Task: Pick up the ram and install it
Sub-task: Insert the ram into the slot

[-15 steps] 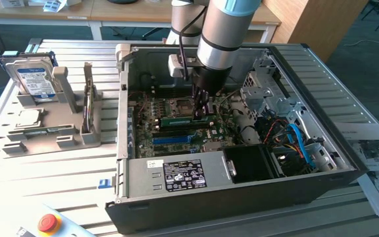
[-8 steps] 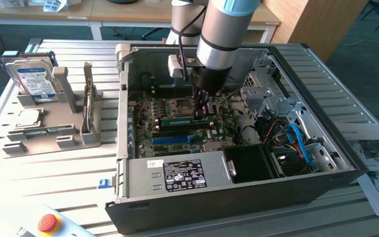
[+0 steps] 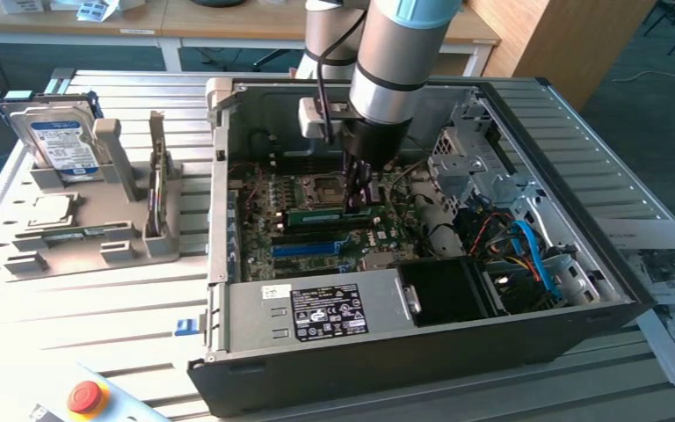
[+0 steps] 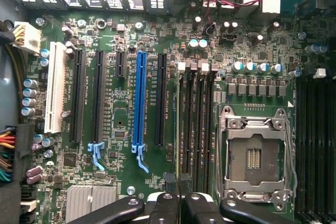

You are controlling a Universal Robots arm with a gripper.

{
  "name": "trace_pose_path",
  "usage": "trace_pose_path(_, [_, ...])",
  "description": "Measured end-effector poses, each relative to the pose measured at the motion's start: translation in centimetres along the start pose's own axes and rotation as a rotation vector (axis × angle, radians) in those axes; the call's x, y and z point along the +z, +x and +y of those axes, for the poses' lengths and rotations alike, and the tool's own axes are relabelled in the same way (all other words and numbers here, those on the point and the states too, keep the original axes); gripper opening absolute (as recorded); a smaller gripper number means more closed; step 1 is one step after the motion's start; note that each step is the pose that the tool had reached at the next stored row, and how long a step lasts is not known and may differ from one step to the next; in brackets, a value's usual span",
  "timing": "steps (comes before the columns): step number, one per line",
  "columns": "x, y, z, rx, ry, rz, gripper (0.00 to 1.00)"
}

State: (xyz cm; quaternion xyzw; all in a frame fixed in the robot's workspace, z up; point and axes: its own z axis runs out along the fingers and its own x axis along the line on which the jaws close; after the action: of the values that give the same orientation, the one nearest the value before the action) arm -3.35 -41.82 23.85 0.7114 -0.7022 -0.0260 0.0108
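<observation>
Presently, inside the open computer case [image 3: 431, 356]: gripper [image 3: 359, 199], jaws nearly closed, pinching the ram [image 3: 328, 214] by its upper edge. Ram: green stick, lying level, directly under the fingers, over the black memory slots [image 4: 195, 124] of the motherboard [image 4: 173, 35]; whether seated, cannot tell. Empty processor socket [image 4: 254, 156]: just beside the gripper. Blue expansion slot [image 4: 139, 103]: on its other side. Second green stick [image 3: 156, 171], hard drive [image 3: 62, 141], processor chip [image 3: 47, 211]: well apart, outside the case on a grey holder [image 3: 138, 246].
</observation>
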Motion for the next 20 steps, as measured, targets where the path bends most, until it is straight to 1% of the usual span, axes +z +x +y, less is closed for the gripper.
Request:
trace_pose_path(3, [0.0, 0.0, 0.04, 0.01, 0.0003, -0.0005, 0.12])
trace_pose_path(7, [0.01, 0.0, 0.04, 0.01, 0.0004, -0.0006, 0.12])
trace_pose_path(11, [0.03, -0.05, 0.3, 0.011, 0.0025, -0.0006, 0.12])
trace_pose_path(20, [0.05, -0.05, 0.3, 0.02, 0.0027, -0.0011, 0.12])
